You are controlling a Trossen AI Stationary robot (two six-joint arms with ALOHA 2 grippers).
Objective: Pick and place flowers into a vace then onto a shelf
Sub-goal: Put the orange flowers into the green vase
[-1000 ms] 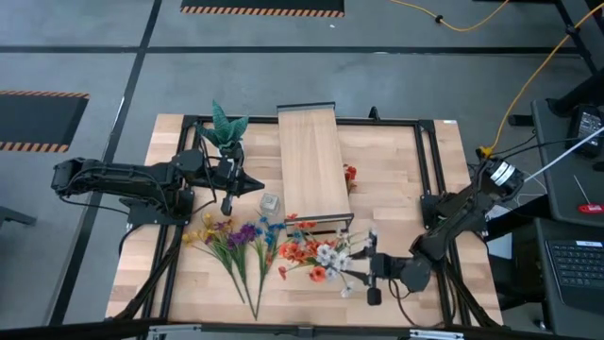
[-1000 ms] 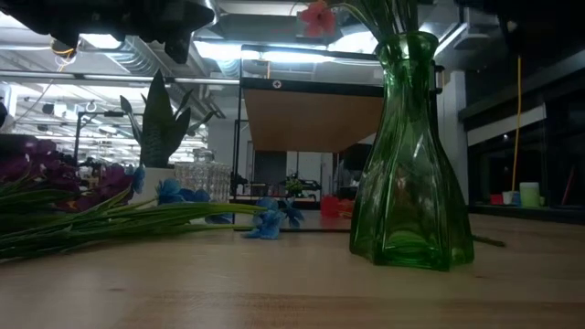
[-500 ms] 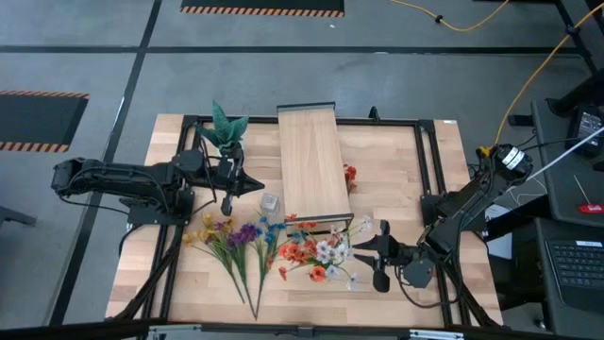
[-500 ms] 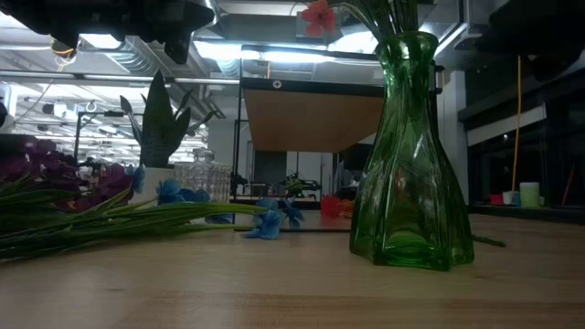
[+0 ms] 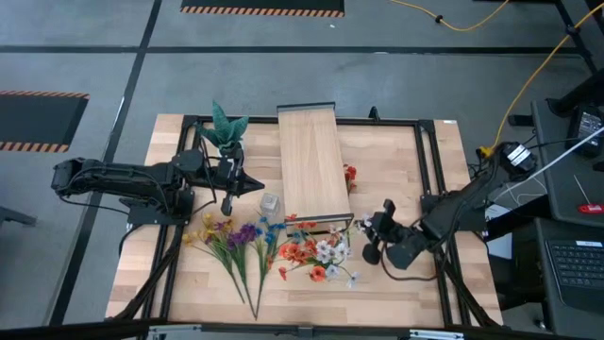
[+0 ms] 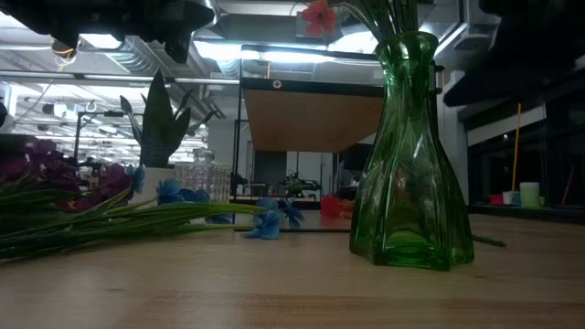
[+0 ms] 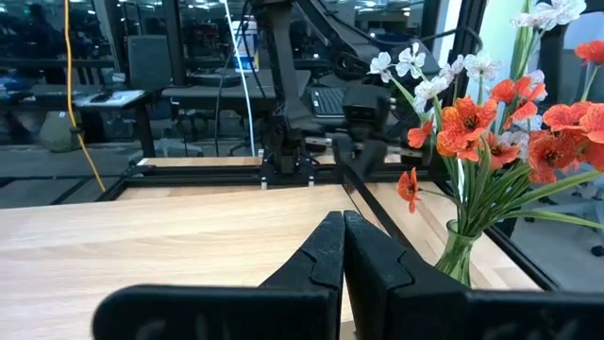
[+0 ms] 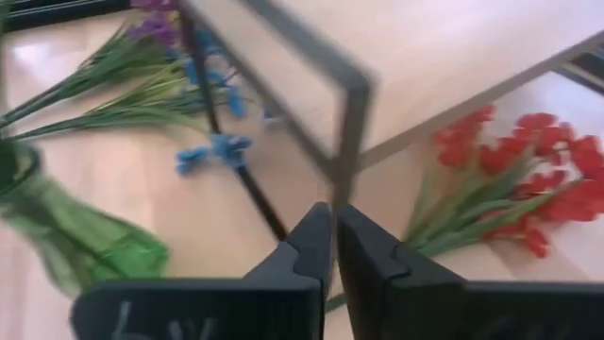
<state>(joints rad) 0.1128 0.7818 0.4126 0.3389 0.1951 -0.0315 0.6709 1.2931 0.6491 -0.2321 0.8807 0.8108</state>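
Now that the right claw (image 5: 375, 238) has closed empty and moved away from the flowers (image 5: 321, 253) in the green vase (image 6: 410, 155), shelving comes next; the left claw (image 5: 226, 198) waits shut

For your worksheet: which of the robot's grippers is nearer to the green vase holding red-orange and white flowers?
The right one. The right gripper sits just beside the green vase, near the shelf corner. The left gripper waits across the table, by the potted plant.
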